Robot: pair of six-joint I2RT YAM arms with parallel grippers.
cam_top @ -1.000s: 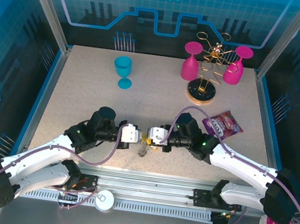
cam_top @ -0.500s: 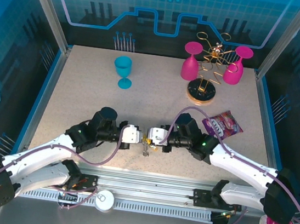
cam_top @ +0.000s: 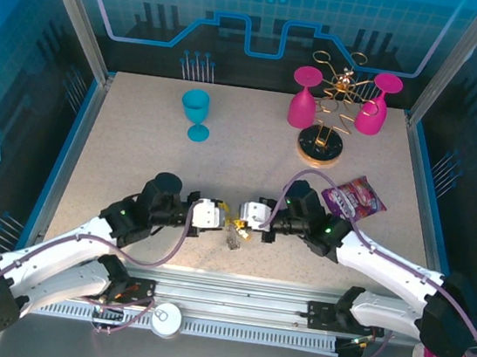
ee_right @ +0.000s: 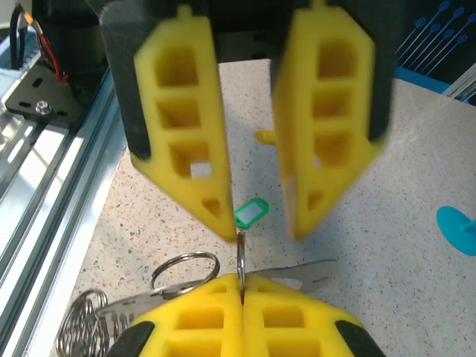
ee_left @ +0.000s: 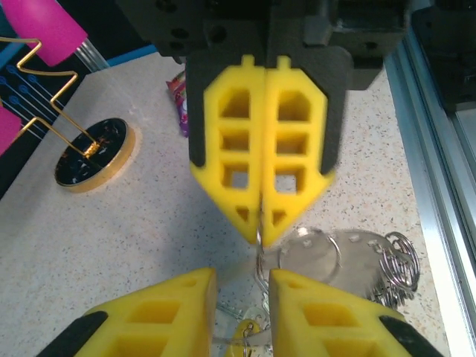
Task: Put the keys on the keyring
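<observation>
My two grippers meet tip to tip near the table's front middle. The right gripper (cam_top: 239, 221) (ee_right: 240, 282) (ee_left: 260, 223) is shut on a thin metal ring (ee_right: 240, 253), seen edge-on. The left gripper (cam_top: 223, 219) (ee_left: 242, 305) (ee_right: 260, 227) stands open, its fingers on either side of that ring without pinching it. Below them hangs and lies a bunch of keys (cam_top: 234, 238): a green-headed one (ee_right: 251, 212), a yellow one (ee_left: 245, 331), a flat silver key (ee_right: 305, 271) and a second plain ring (ee_right: 186, 271). The keyring's coiled, bumpy rim (ee_left: 394, 268) (ee_right: 82, 327) hangs beside them.
A blue goblet (cam_top: 197, 113) stands at the back left. A gold wire rack on a round base (cam_top: 319, 147) holds two pink goblets (cam_top: 302, 99) at the back right. A purple snack packet (cam_top: 355, 198) lies right of the grippers. The metal front rail (cam_top: 231, 305) runs close in front of them.
The right gripper has shut on the thin ring while the left gripper has opened off it. The key bunch has shifted slightly to the right under the tips.
</observation>
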